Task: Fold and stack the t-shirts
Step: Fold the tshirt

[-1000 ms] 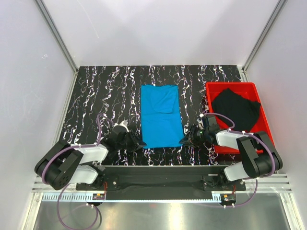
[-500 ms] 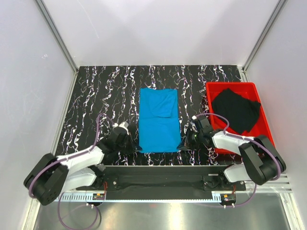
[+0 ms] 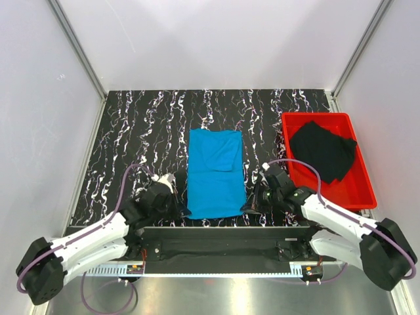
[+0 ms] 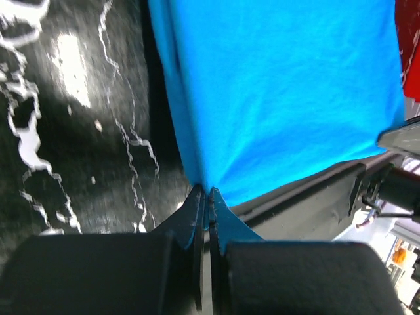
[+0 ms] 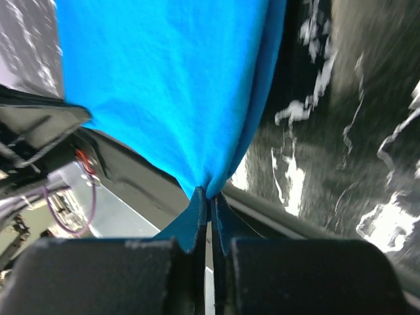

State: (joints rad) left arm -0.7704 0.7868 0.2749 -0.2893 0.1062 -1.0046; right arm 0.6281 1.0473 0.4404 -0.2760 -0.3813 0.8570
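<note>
The sky-blue t-shirt (image 3: 214, 172) lies folded into a long strip in the middle of the table. My left gripper (image 3: 182, 210) is shut on its near left corner, seen in the left wrist view (image 4: 209, 191). My right gripper (image 3: 249, 205) is shut on its near right corner, seen in the right wrist view (image 5: 210, 195). Both corners are lifted a little, and the near hem reaches the table's front edge. The blue cloth fills part of both wrist views (image 4: 275, 92) (image 5: 170, 85). The black t-shirt (image 3: 323, 151) lies crumpled in the red tray (image 3: 359, 195) at the right.
The black marbled table (image 3: 144, 138) is walled by white panels at the back and sides. The black mounting rail (image 3: 223, 239) runs along the near edge, just beyond the shirt's hem.
Both grippers have pulled the blue shirt's near corners toward the front edge. The shirt has slid nearer and slightly left. Both arms have drawn back toward the table's front, with the grippers slightly higher.
</note>
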